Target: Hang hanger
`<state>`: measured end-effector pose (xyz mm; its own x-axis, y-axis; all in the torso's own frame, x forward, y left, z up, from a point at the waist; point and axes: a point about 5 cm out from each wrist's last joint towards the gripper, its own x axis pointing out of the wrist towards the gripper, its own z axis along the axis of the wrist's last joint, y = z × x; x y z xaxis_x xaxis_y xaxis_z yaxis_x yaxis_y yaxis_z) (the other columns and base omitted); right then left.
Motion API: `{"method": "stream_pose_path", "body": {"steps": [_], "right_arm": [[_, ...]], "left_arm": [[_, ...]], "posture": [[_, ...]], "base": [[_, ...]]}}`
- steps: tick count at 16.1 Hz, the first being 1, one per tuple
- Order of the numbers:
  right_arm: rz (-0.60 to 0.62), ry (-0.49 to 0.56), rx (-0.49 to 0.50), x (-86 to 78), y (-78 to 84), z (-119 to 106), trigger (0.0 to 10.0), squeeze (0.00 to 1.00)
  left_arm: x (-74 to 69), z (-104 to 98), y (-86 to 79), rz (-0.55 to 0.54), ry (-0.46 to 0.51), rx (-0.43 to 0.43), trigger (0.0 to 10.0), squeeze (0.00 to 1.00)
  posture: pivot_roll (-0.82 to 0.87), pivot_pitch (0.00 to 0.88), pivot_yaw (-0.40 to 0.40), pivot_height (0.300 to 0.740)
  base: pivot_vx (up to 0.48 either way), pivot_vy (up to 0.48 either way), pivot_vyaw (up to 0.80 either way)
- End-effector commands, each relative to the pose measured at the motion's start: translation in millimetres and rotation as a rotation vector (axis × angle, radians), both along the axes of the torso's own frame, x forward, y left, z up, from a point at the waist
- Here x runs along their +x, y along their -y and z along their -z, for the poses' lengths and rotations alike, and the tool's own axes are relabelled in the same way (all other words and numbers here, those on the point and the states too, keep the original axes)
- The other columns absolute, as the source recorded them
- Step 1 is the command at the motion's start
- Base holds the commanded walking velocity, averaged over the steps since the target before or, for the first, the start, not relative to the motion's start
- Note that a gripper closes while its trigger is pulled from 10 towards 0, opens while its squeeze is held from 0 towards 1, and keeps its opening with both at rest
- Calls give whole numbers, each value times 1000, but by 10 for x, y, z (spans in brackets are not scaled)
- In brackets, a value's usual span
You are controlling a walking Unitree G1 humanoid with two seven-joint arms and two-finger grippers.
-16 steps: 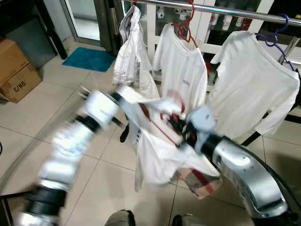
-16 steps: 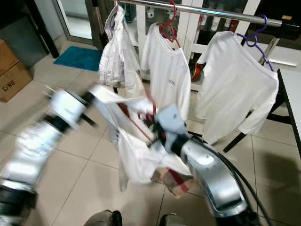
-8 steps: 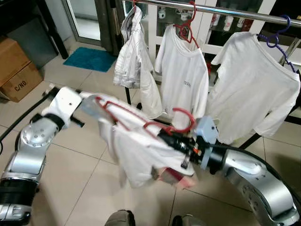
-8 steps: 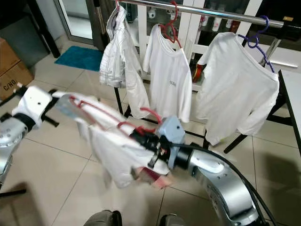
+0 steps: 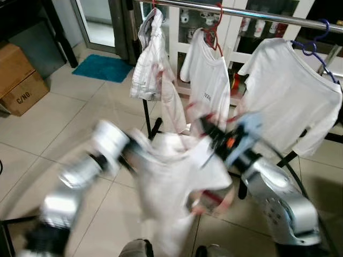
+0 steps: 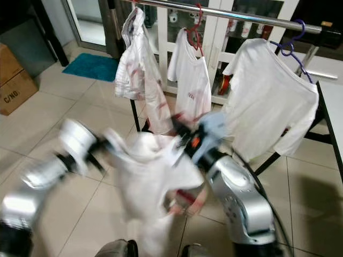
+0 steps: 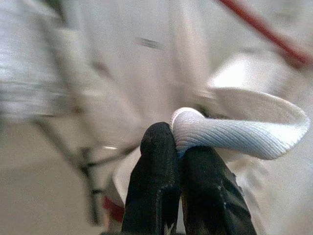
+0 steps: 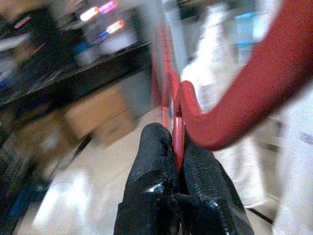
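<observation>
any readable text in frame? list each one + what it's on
"C/NO." on the cardboard box standing on the floor to the robot's left.
Small dark print on the chest of the middle white T-shirt hanging on the rail: too small and blurred to read.
Labels on the bottles behind the rail: too small to read.

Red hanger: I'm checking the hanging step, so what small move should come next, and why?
Probably lift the right gripper, shut on the red hanger, toward the rail. The hanger sits well below it, while the left gripper pinches the white shirt.
</observation>
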<state>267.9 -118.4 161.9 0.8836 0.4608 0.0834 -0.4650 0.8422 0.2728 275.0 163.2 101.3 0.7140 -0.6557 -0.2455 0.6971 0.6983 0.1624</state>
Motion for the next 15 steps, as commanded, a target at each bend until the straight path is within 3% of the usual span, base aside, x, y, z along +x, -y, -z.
{"method": "stream_pose_path", "body": {"steps": [1,4,6,7,8,9,10,11,12,13,14,15], "right_arm": [[63,-11,34,14,60,5,0,0],[225,-13,123,74,166,2,0,0],[318,-30,193,104,252,20,0,0],[316,-55,136,95,257,72,0,0],[300,-59,27,78,254,129,2275,0],[274,-98,-75,47,242,227,9961,0],[247,-152,-111,20,226,319,10000,0],[242,-161,-119,10,223,338,10000,0],[249,-138,-273,-17,227,391,10000,0],[258,-126,-332,-36,234,422,10000,0],[393,-28,-391,-28,302,374,10000,0],[463,-13,-363,-27,317,362,10000,0]], "left_arm": [[-45,-34,110,70,-4,-11,0,0],[-216,16,215,155,-71,-33,0,0],[-274,-44,177,117,-62,-69,0,0],[-300,-40,128,80,-65,-64,0,0],[-308,-24,61,16,-59,-51,0,0],[-293,-9,-37,-104,-40,-50,627,0],[-282,-2,-123,-228,-18,-53,10000,0],[-282,-1,-145,-265,-11,-58,10000,0],[-275,-38,-199,-394,32,-107,10000,0],[-272,-63,-230,-481,57,-126,10000,0],[-270,-95,-236,-525,101,-121,10000,0],[-256,-128,-253,-575,151,-117,10000,0]], "posture": [[-20,98,40,740],[-21,104,41,740],[-24,110,41,740],[-24,110,40,740],[-26,112,38,740],[-26,114,35,740],[-27,116,33,740],[-27,116,33,740],[-33,119,29,740],[-29,120,25,740],[-29,122,21,740],[-29,122,20,740]], "base": [[0,0,0],[0,0,0],[0,0,0],[0,0,0],[0,0,0],[0,0,0],[0,0,0],[0,0,0],[0,0,0],[0,0,0],[0,0,-800],[0,0,-800]]}}
